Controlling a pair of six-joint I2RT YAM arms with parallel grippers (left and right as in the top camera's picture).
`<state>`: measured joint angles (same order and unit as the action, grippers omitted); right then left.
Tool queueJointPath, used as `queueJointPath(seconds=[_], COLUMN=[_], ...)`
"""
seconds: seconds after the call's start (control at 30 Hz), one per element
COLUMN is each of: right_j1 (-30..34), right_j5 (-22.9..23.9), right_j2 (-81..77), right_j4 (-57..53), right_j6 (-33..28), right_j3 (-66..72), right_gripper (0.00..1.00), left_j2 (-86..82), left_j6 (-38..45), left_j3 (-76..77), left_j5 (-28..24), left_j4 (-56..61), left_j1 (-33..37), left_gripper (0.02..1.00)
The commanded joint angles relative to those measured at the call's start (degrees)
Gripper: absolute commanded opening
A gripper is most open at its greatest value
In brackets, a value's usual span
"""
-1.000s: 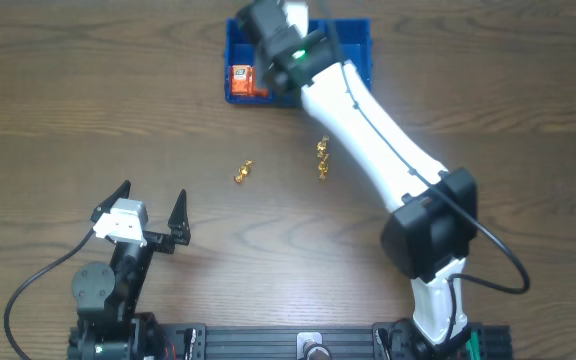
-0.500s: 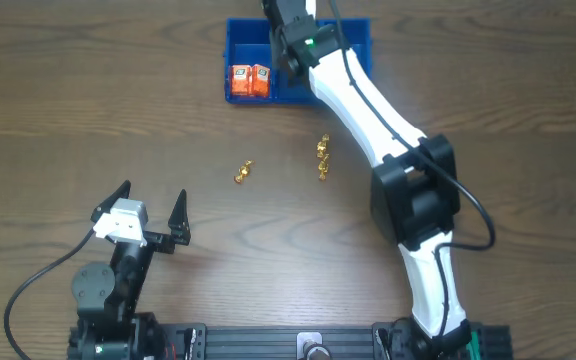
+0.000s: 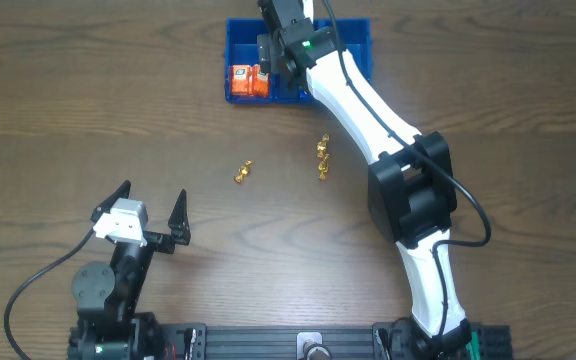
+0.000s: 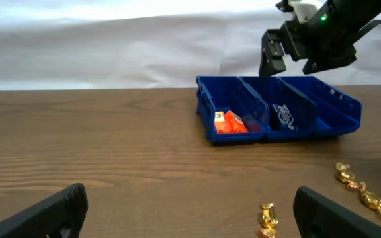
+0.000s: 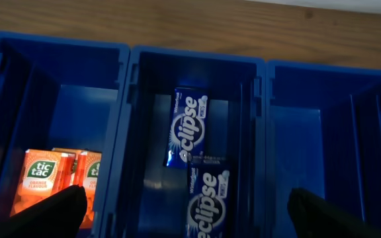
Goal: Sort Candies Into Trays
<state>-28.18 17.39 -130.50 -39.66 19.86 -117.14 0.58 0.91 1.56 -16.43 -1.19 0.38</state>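
Observation:
A blue three-compartment tray point(image 3: 358, 45) sits at the table's far side. Three orange candy boxes point(image 5: 61, 175) lie in its left compartment, and two blue mint packs point(image 5: 189, 129) in the middle one. The right compartment point(image 5: 316, 132) holds nothing. My right gripper point(image 5: 187, 218) hovers open above the tray point(image 5: 194, 56), nothing between its fingers; from the left wrist view it point(image 4: 276, 53) hangs above the tray's point(image 4: 339, 112) middle. Three gold wrapped candies point(image 3: 243, 172) point(image 3: 323, 147) point(image 3: 322, 172) lie on the wood. My left gripper point(image 3: 153, 205) stands open near the front left, apart from them.
The brown wooden table point(image 3: 88, 100) spreads wide to either side of the candies. The right arm's white links point(image 3: 368, 100) stretch across the space right of the gold candies. A white wall point(image 4: 111, 39) rises behind the tray.
The right gripper has shifted toward the tray's far side, and a second orange box now shows beside the first in the left compartment. The left arm has not moved.

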Motion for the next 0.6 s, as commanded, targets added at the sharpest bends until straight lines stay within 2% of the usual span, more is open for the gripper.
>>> queueJointPath(seconds=[0.03,0.13,0.2,0.3,0.4,0.47,0.6], right_j1=[-0.02,-1.75,-4.61,-8.63,-11.04,-13.16,-16.52], right_j5=[0.35,-0.37,-4.26,-8.37,-12.66,-13.05,-13.00], right_j2=[0.63,1.46,2.16,2.23,1.79,1.53,1.53], right_j4=[-5.90,-15.32,-23.61,-32.37,-36.28,-37.07,-35.80], right_j6=[-0.17,1.33,1.42,6.14,9.03,13.81,19.32], right_j3=[-5.70,-13.35,-18.43,-20.17,-18.60,-15.98,-7.30], right_gripper=[1.000,1.000,1.000,1.000,1.000,1.000,1.000], left_j2=[-0.37,-0.37,-0.37,-0.37,-0.37,-0.37,-0.37], left_j6=[-0.02,-0.02,-0.02,-0.02,-0.02,-0.02,-0.02], left_j3=[-1.29,-1.29,-1.29,-1.29,-1.29,-1.29,-1.29], left_j5=[-1.05,-1.05,-1.05,-1.05,-1.05,-1.05,-1.05], left_j4=[-1.62,-1.62,-1.62,-1.62,-1.62,-1.62,-1.62], left_j1=[0.35,0.35,0.35,0.35,0.35,0.35,0.35], left_gripper=[0.998,0.998,0.996,0.998,0.998,0.998,0.998])
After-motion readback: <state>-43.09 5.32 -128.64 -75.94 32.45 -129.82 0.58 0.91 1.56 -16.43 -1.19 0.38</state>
